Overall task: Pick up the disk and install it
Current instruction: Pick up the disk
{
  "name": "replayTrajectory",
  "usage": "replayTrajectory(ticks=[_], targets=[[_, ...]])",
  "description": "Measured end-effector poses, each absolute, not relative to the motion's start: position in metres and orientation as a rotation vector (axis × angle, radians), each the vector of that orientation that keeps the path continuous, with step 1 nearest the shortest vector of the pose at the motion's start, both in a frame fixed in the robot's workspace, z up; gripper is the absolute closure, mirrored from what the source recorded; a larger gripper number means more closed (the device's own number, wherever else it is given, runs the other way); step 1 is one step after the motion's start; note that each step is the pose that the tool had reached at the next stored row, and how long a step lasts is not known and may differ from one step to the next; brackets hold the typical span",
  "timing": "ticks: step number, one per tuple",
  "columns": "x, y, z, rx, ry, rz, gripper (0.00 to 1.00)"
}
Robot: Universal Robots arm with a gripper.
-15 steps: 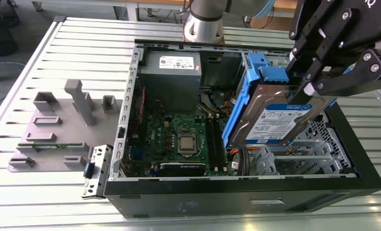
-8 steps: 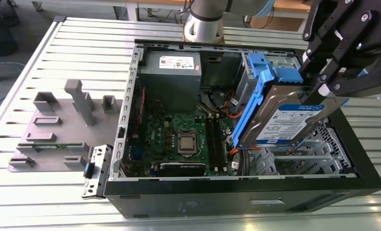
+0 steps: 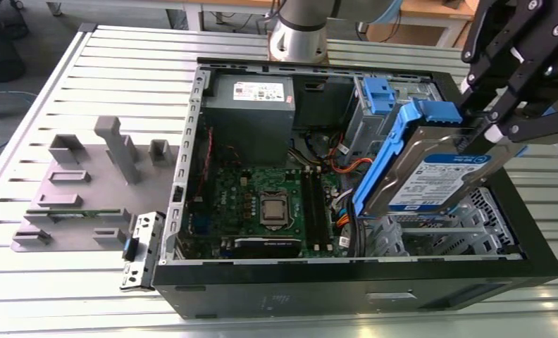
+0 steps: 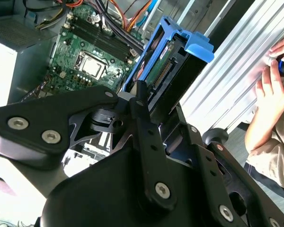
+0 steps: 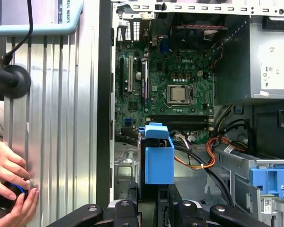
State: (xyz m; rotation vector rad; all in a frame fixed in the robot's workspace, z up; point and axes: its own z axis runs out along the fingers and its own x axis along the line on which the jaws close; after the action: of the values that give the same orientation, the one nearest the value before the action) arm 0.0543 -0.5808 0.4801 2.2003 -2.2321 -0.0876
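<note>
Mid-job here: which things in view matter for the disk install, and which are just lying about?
In the job: disk, held in the gripper; open computer case.
Lying about: grey fixture blocks; person's hands; light-blue pendant.

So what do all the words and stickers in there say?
Label on the disk: print too small to read.
White sticker on the grey box: too small to read.
Green board: "DELL"; other print too tiny to read.
So little can be quoted.
</note>
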Motion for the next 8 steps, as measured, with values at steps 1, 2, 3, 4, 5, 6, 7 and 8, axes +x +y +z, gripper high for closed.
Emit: replayTrajectory(ticks=[1, 2, 3, 4, 5, 6, 7, 8], targets=[[0.056, -0.581, 0.48, 2.197, -2.235, -0.088, 0.65], [0.057, -0.581, 0.48, 2.194, -2.239, -0.088, 0.65], [0.059, -0.581, 0.479, 2.191, -2.242, -0.088, 0.65], [0.06, -0.581, 0.479, 2.188, -2.244, -0.088, 0.65], [0.062, -0.581, 0.479, 2.186, -2.247, -0.088, 0.65], [0.064, -0.581, 0.478, 2.184, -2.249, -0.088, 0.65], [0.066, -0.581, 0.478, 2.182, -2.251, -0.088, 0.65], [0.068, -0.581, 0.478, 2.18, -2.252, -0.088, 0.65]])
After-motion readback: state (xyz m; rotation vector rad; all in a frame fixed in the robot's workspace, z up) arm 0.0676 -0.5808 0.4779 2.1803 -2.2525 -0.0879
